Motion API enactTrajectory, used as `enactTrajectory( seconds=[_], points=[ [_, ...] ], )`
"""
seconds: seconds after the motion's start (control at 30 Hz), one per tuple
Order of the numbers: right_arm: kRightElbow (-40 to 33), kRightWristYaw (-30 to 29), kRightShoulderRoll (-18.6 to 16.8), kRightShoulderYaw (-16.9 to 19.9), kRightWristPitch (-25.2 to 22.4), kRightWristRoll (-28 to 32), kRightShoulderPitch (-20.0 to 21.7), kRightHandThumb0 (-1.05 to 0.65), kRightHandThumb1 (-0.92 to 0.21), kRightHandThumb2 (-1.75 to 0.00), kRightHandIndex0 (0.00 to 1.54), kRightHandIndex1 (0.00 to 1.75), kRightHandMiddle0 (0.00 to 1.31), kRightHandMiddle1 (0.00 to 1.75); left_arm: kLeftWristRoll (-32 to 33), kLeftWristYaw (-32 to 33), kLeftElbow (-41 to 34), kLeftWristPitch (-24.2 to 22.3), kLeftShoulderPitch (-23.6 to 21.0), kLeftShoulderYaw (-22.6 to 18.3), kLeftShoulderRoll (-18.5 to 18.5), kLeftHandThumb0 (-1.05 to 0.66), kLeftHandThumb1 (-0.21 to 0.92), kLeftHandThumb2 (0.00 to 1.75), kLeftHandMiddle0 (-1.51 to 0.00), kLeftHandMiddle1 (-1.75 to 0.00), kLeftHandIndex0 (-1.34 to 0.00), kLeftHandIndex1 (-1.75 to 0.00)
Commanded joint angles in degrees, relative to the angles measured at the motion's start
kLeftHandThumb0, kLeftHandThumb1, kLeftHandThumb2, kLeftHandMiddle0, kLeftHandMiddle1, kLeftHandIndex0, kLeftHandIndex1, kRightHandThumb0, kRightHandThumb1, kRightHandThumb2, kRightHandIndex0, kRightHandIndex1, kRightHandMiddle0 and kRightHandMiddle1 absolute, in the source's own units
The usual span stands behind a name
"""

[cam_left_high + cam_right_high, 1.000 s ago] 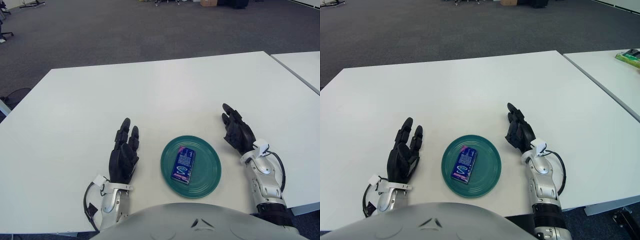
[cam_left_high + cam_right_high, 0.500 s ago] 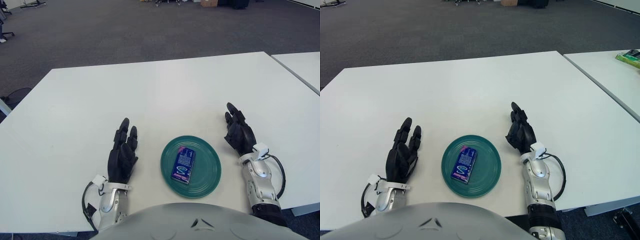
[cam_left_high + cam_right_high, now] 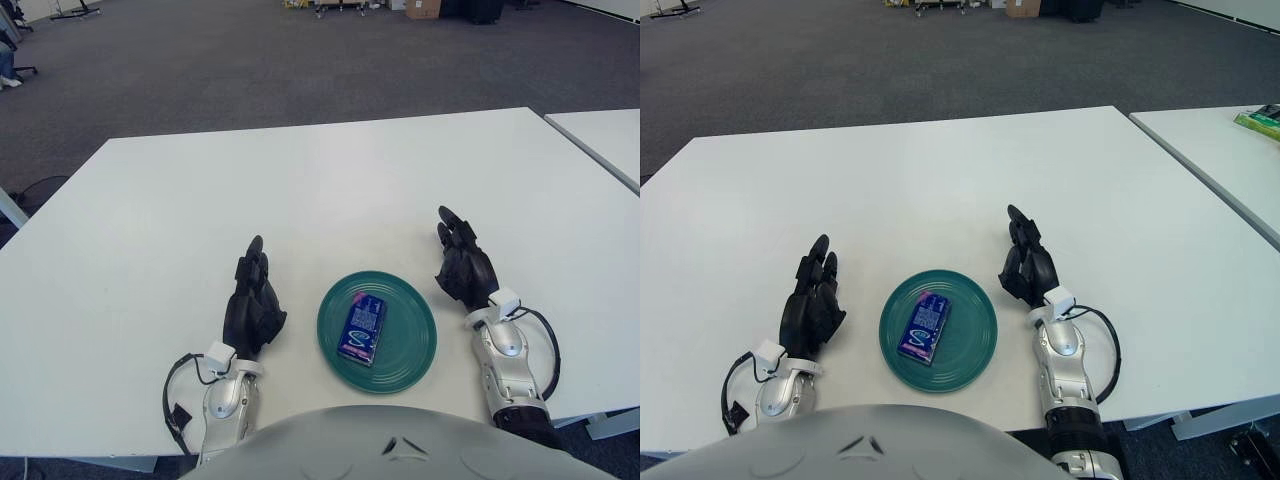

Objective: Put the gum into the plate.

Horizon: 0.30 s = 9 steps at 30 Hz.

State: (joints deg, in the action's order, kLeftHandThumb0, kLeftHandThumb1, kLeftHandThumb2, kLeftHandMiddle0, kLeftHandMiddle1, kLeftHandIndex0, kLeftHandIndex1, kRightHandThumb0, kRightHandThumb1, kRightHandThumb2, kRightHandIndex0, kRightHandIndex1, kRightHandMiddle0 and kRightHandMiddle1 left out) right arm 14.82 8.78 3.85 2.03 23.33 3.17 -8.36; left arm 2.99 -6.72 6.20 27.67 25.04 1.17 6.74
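A blue pack of gum (image 3: 362, 329) lies flat inside the round green plate (image 3: 412, 345) near the table's front edge. My left hand (image 3: 253, 298) rests on the table just left of the plate, fingers extended and empty. My right hand (image 3: 461, 265) rests on the table just right of the plate, fingers extended and empty. Neither hand touches the plate or the gum.
The white table (image 3: 300, 190) stretches away behind the plate. A second white table (image 3: 1230, 150) stands to the right across a narrow gap, with a green object (image 3: 1262, 119) on it. Dark carpet lies beyond.
My left hand has turned more edge-on, and my right hand has moved slightly left toward the plate. The gum and plate have not moved on the table.
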Motion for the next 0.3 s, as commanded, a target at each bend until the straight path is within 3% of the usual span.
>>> enactTrajectory(
  seconds=[0.0, 0.27],
  points=[
    [6.11, -1.17, -3.48, -2.28, -1.11, -1.2, -3.95, -0.86, -0.92, -1.03, 0.09, 0.01, 0.0, 0.37, -1.59, 1.74, 7.02, 0.25, -0.41, -1.88, -2.18, -0.96, 0.92, 0.93, -0.05, 0.0, 0.0, -0.22],
    [7.94, -1.23, -3.25, -2.97, 0.3, -1.4, -3.23, -0.86, -0.92, -1.03, 0.06, 0.0, 0.0, 0.34, -1.02, 1.28, 7.75, 1.44, -0.55, -1.71, -1.93, -0.96, 0.92, 0.93, -0.03, 0.0, 0.0, -0.17]
  ],
)
